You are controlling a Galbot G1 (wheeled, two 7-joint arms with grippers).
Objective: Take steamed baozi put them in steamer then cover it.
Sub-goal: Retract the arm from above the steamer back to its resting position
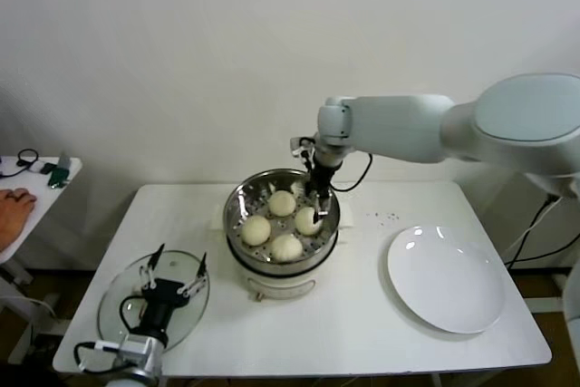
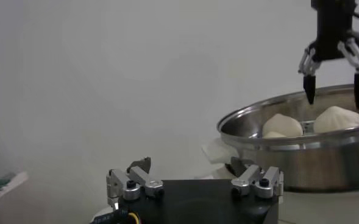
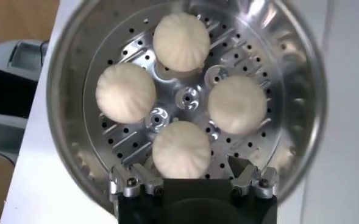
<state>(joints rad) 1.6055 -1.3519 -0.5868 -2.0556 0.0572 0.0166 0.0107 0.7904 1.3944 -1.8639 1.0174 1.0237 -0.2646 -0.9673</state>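
Observation:
Four cream-white baozi (image 1: 282,203) lie in the steel steamer (image 1: 237,201) at the table's middle. The right wrist view shows them around the perforated bottom (image 3: 181,39). My right gripper (image 1: 315,206) hangs open over the steamer's right side, its fingertips apart above one baozi (image 3: 181,148) and holding nothing. It also shows in the left wrist view (image 2: 336,91) at rim height. The glass cover (image 1: 113,301) lies flat at the table's front left. My left gripper (image 1: 179,260) is open high above the cover, empty.
The steamer sits on a cream-white pot base (image 1: 272,280). An empty white plate (image 1: 446,278) lies on the table's right. A small side table (image 1: 45,178) at the far left holds a person's hand (image 1: 14,206) and small items.

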